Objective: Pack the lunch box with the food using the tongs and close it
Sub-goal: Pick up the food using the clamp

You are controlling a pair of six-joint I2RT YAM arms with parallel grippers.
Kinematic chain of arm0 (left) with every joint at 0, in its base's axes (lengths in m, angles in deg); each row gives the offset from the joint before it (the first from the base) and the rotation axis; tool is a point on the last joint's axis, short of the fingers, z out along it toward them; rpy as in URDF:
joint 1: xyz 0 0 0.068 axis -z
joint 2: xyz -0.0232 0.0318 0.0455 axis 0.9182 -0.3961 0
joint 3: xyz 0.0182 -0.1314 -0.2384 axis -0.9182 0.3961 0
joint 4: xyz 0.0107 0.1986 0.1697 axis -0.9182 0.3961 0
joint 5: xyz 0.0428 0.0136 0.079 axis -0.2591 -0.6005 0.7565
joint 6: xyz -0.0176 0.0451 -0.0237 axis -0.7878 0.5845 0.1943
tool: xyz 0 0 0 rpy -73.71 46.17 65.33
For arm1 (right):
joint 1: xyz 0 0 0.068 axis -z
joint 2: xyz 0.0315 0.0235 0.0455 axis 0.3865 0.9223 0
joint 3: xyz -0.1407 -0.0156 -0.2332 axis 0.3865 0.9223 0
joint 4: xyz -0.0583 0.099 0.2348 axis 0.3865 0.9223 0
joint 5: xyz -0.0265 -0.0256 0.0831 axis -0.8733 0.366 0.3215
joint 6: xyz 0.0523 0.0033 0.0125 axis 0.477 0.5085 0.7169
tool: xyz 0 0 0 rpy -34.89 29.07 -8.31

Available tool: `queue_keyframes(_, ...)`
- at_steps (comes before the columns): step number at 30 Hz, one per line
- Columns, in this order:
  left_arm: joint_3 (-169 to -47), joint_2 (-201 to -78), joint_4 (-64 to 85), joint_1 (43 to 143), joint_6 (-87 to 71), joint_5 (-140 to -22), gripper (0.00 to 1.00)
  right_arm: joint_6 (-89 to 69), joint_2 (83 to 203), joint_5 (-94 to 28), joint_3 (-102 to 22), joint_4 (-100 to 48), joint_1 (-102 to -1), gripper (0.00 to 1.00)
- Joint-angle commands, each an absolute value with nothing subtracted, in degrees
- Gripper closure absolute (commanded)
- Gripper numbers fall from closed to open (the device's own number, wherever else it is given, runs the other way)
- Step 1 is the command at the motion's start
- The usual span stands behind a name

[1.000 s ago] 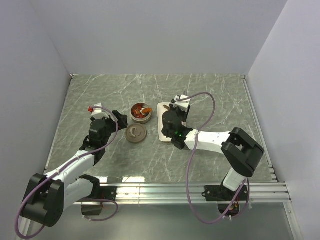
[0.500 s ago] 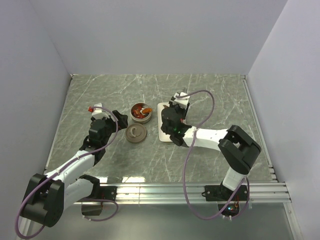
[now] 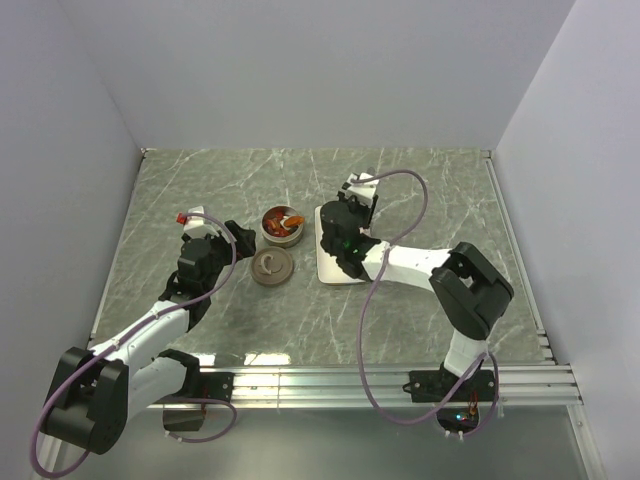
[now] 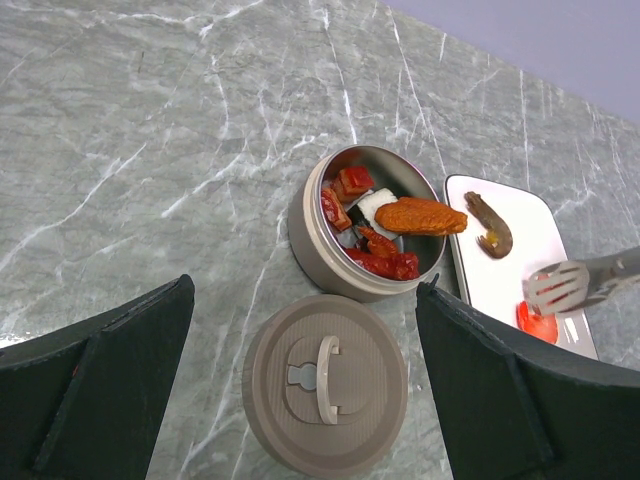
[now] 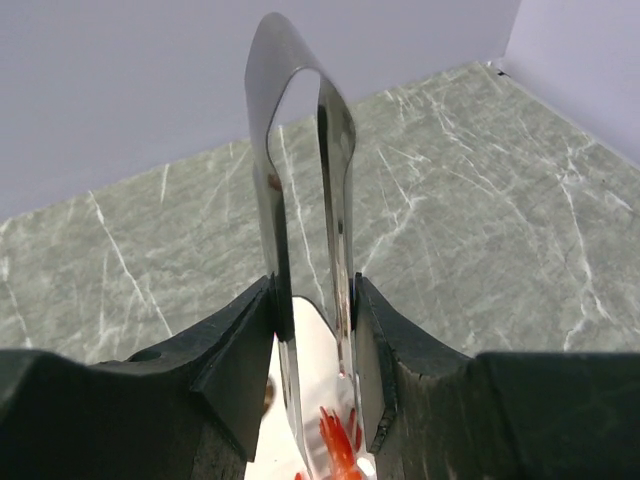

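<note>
The lunch box (image 3: 282, 226) (image 4: 312, 240) is a round tin standing open, with red and orange food (image 4: 420, 216) inside. Its brown lid (image 3: 271, 266) (image 4: 325, 385) lies flat just in front of it. My left gripper (image 3: 233, 240) (image 4: 305, 300) hovers open to the left of the lid. My right gripper (image 3: 343, 226) (image 5: 312, 300) is shut on the tongs (image 5: 300, 150) (image 4: 585, 283). The tongs' tip hangs over the white plate (image 3: 327, 268) (image 4: 500, 285), just above a red piece (image 4: 535, 322) (image 5: 335, 445). A shrimp (image 4: 490, 225) also lies on the plate.
Everything stands on a grey marbled table (image 3: 420, 180) with white walls behind and to the sides. A metal rail (image 3: 380, 380) runs along the near edge by the arm bases. The right arm's cable (image 3: 400, 190) loops above the plate.
My right arm has shifted a little farther and left over the plate, and its jaws have squeezed the tongs slightly. The left arm has not moved.
</note>
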State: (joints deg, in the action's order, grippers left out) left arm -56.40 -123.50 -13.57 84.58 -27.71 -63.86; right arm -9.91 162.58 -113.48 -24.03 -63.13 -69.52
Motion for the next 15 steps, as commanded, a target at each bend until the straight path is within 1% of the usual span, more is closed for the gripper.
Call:
queue_keyframes(1, -56.49, -122.29, -16.16, 84.42, -27.47, -64.37, 0.01, -6.53, 164.08, -114.44, -27.15, -60.42, -68.97, 0.57)
queue_keyframes(7, -56.49, -122.2, -16.07, 84.42, -27.38, -64.28, 0.0, -3.45, 164.18, -114.44, -27.15, -55.85, -68.88, 0.58)
queue_keyframes(11, -56.41, -122.11, -16.07, 84.42, -27.47, -64.11, 0.01, -2.48, 163.91, -114.44, -26.54, -53.74, -69.05, 0.61)
queue_keyframes(12, -56.41, -122.11, -16.07, 84.42, -27.47, -64.11, 0.01, -2.48, 163.91, -114.36, -26.53, -53.65, -69.14, 0.63)
queue_keyframes(13, -56.41, -122.03, -16.07, 84.42, -27.47, -64.02, 0.01, -3.09, 163.82, -114.27, -26.45, -53.65, -69.14, 0.68)
queue_keyframes(14, -56.41, -122.03, -16.07, 84.42, -27.47, -64.02, 0.01, -3.71, 163.74, -114.18, -26.19, -54.52, -69.32, 0.72)
queue_keyframes(15, -56.41, -122.02, -16.07, 84.42, -27.56, -64.02, 0.0, -4.58, 163.74, -114.01, -26.1, -55.22, -69.4, 0.79)
